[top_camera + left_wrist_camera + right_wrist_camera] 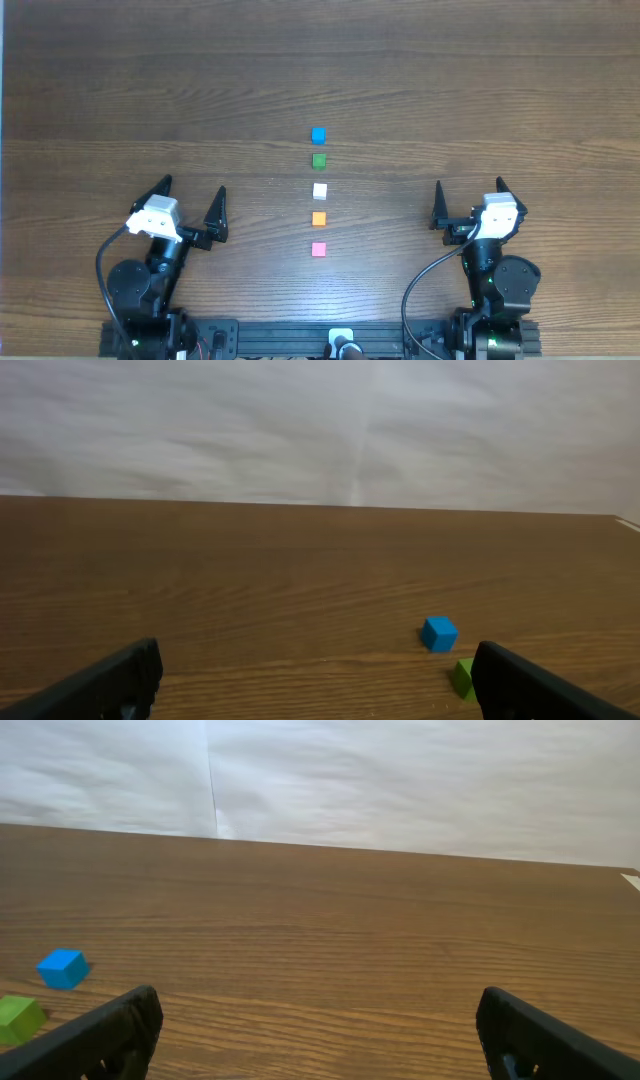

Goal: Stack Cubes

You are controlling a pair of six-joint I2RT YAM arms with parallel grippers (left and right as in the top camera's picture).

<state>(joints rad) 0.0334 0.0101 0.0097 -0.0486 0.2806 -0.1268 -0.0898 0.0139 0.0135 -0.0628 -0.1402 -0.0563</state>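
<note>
Several small cubes lie in a line down the middle of the wooden table: blue, green, white, orange and pink, each apart from the others. My left gripper stands open at the left, well clear of the row. My right gripper stands open at the right, also apart from the cubes. The blue cube and green cube show in the left wrist view, and the blue cube and green cube in the right wrist view.
The brown wooden table stretches wide beyond the cubes. A white wall rises behind its far edge. Both arm bases sit on a black rail along the near edge.
</note>
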